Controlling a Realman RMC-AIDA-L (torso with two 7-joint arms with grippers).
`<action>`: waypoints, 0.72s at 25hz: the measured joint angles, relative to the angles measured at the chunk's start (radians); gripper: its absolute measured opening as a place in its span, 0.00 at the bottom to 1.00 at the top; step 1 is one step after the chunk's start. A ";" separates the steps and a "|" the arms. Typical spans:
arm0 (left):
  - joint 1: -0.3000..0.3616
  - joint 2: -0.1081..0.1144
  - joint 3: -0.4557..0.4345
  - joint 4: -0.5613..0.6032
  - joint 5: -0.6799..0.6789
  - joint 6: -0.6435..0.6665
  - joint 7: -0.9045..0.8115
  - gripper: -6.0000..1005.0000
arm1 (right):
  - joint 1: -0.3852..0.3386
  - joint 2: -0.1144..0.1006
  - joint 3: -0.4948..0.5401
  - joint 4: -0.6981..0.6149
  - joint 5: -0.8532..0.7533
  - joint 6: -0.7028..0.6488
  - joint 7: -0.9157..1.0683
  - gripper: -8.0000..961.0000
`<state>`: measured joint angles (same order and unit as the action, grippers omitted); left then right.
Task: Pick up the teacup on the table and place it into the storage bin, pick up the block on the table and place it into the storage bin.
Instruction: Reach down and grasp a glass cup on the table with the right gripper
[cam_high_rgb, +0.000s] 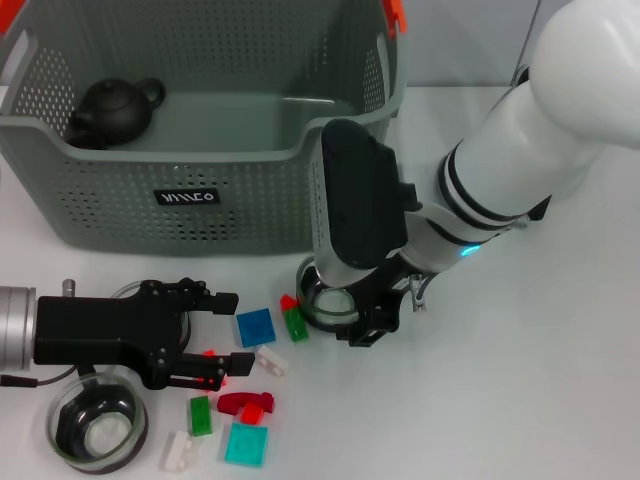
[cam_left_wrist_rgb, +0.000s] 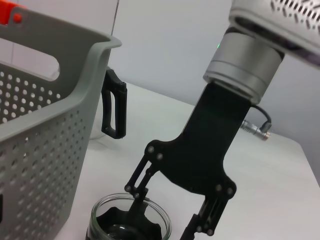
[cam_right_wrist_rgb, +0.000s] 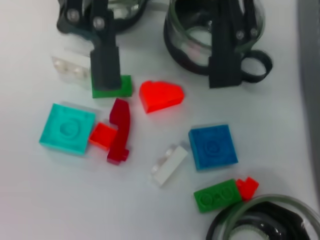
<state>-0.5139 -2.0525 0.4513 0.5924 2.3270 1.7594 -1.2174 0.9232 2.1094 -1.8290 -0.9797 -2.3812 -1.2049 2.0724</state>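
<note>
Reaching down just in front of the large grey perforated plastic storage bin (cam_high_rgb: 150, 190), the right gripper (cam_high_rgb: 345, 315) stands over a clear glass teacup with a dark base (cam_high_rgb: 328, 303). The left wrist view shows its fingers (cam_left_wrist_rgb: 137, 192) parted, one dipping inside the cup's rim and the other outside it, so the glass wall sits between them; they look set to pinch the wall but I judge the grip not yet closed. Taking the rim this way makes sense: the cup is too wide to span and the wall gives a firm edge.

The left gripper (cam_high_rgb: 215, 340) lies low over the white counter (cam_high_rgb: 520, 400), its fingers spread apart and holding nothing. Between and just beyond its fingertips lies a scatter of small plastic blocks: a bright red rounded block (cam_right_wrist_rgb: 161, 96) nearest the tips, a blue square block (cam_right_wrist_rgb: 212, 146), a white block (cam_right_wrist_rgb: 170, 164), a green block (cam_right_wrist_rgb: 217, 195), a dark red curved piece (cam_right_wrist_rgb: 120, 130) and a turquoise square tile (cam_right_wrist_rgb: 67, 127). It stays still, not reaching for one.

A second glass teacup (cam_high_rgb: 97, 418) sits beside the left gripper's body.

The bin, just behind the right fingers, holds a dark round teapot (cam_high_rgb: 115, 108) in one far corner; no teacup or block shows inside it.
</note>
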 joint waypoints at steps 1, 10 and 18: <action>0.000 0.000 0.000 0.000 0.000 0.000 0.000 0.82 | 0.004 0.001 -0.008 0.012 0.000 0.008 0.000 0.74; 0.001 0.002 0.000 0.000 -0.004 -0.002 0.001 0.82 | 0.013 0.006 -0.066 0.048 0.012 0.051 0.000 0.74; 0.002 0.002 0.000 0.000 -0.007 -0.003 0.001 0.82 | 0.015 0.009 -0.081 0.057 0.015 0.051 0.000 0.73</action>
<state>-0.5123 -2.0508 0.4509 0.5921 2.3205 1.7563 -1.2164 0.9384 2.1184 -1.9100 -0.9230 -2.3660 -1.1538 2.0724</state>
